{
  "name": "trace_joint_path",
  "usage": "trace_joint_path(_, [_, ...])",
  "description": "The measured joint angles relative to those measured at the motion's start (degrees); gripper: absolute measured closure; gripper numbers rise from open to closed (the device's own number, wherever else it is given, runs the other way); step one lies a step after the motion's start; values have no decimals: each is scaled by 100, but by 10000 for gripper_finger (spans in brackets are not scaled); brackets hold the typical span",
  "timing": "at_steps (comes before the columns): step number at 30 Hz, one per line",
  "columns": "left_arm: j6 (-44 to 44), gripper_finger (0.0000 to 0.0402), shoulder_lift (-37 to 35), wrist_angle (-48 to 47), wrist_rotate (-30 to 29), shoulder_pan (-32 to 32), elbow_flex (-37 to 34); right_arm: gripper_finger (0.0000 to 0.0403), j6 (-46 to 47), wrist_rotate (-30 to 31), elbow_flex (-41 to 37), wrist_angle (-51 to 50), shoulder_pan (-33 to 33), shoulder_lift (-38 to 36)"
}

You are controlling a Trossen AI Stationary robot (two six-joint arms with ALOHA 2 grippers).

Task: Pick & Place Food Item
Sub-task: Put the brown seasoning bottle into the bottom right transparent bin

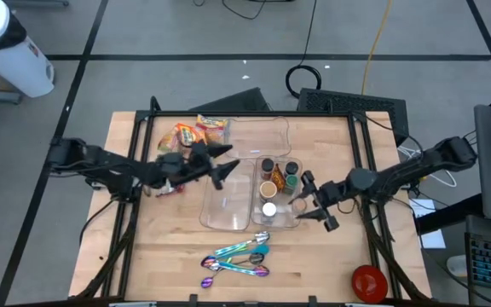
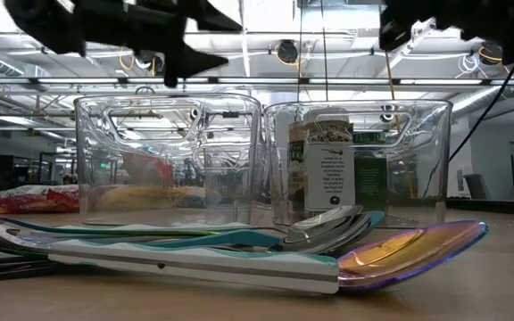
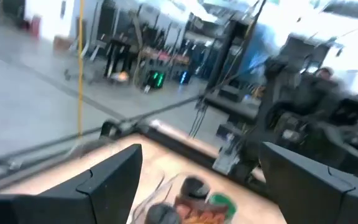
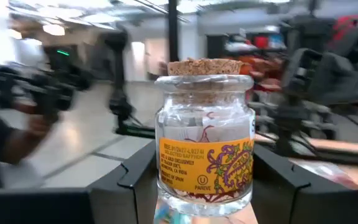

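My right gripper point(image 1: 302, 203) is over the right edge of the right clear bin point(image 1: 274, 223) and is shut on a small glass jar point(image 4: 205, 140) with a cork stopper and an orange label. Several other spice jars point(image 1: 278, 170) stand in that bin. My left gripper point(image 1: 225, 163) hangs open and empty above the left clear bin point(image 1: 225, 217); its fingers also show spread wide in the left wrist view point(image 3: 197, 186). Two orange snack packets point(image 1: 199, 132) lie on the table beyond the left bin. My right gripper pinches the jar's lower body point(image 4: 166, 186) between its two fingers point(image 4: 134, 177), one on each side. The fingers come about level from the table's right side. The jar stands upright, cork up. Its base shows whole, just above the picture's bottom edge.
Several coloured spoons point(image 1: 239, 258) lie near the table's front edge, close in front of the low camera point(image 2: 239, 250). A red round object point(image 1: 369, 281) sits at the front right corner. Bare wood lies to the left of the bins.
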Motion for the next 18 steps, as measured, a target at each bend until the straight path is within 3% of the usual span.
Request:
trace_joint_path(6, [-708,81,826,35,599,98,529,225,-136,769,0,-43,-51,360])
trace_joint_path(11, [-911,84,1370,48,1739,-89,1067,225,-443,928,2,187,-29,533])
trace_joint_path(18, [350,76,1894,-19,1404,-650,1865,225,-652,1684,4,451,233,680])
